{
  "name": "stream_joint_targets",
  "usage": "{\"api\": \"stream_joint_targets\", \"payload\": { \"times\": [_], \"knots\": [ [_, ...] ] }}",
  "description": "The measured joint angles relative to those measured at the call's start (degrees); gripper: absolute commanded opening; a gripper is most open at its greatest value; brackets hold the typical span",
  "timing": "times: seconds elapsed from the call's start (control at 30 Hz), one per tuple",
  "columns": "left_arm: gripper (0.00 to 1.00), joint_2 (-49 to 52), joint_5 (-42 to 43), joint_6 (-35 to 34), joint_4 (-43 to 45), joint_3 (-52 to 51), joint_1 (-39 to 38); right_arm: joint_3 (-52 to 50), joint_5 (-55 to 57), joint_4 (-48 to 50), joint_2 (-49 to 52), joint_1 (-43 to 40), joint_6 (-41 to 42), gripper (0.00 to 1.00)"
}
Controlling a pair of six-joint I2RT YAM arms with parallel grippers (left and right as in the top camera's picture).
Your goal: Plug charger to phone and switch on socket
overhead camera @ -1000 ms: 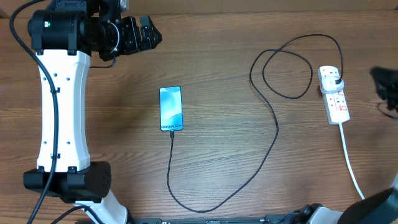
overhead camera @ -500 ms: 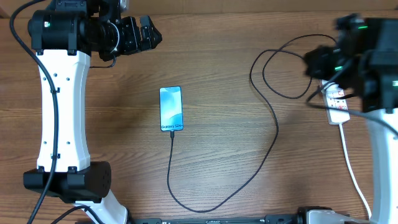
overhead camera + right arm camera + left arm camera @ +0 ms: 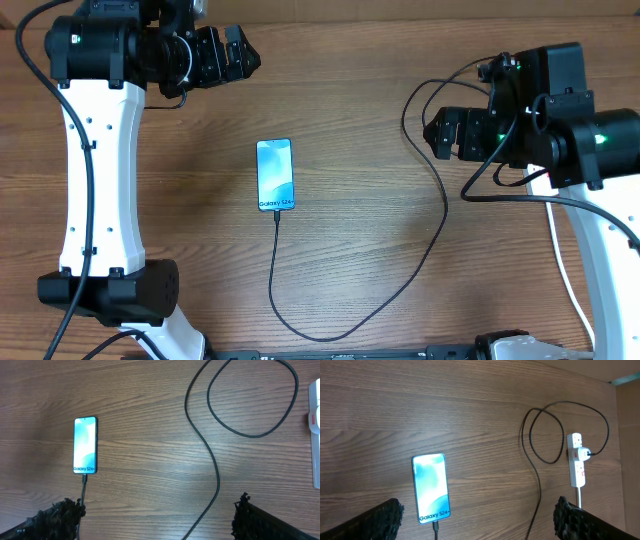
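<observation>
Already both grippers stand wide and hold nothing. The left gripper (image 3: 228, 52) hovers at the far left of the table. The right gripper (image 3: 452, 133) hangs over the cable loop at the far right, and its wrist view shows the two fingers set well apart with the black cable on the wood between them.

Moving outward, the phone (image 3: 275, 175) lies flat near the middle of the table, screen lit. The cable (image 3: 443, 230) has its small tip in the phone's near end. It then sweeps near, right and far, and curls into a loop. Its plug (image 3: 585, 453) sits in the power strip (image 3: 576, 467) at the far right. So the plugging-in looks done at both ends.

The switch is what remains. The strip's red markings are too small to show whether it is on, and in the overhead view the right arm hides most of the strip.

By count: two grippers, one phone, one black cable with one plug, one power strip, and one white cord (image 3: 562, 262) leading off toward the near edge.
</observation>
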Motion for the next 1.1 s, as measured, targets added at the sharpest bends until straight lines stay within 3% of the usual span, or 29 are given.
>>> {"api": "stream_joint_targets", "payload": {
  "times": [0.4, 0.57, 0.77, 1.1],
  "knots": [
    [1.00, 0.00, 0.00, 0.00, 0.00, 0.00, 0.00, -0.02, -0.02, 0.17, 0.00, 0.02, -0.02, 1.00],
    [0.99, 0.00, 0.00, 0.00, 0.00, 0.00, 0.00, -3.52, -0.02, 6.58, -2.60, 0.00, -1.09, 1.00],
    [1.00, 0.00, 0.02, 0.00, 0.07, 0.00, 0.00, -18.29, 0.00, 23.06, -15.61, 0.02, -1.60, 1.00],
    [0.99, 0.00, 0.02, 0.00, 0.00, 0.00, 0.00, -46.38, 0.04, 40.26, -45.90, -3.48, -1.70, 1.00]
  ]
}}
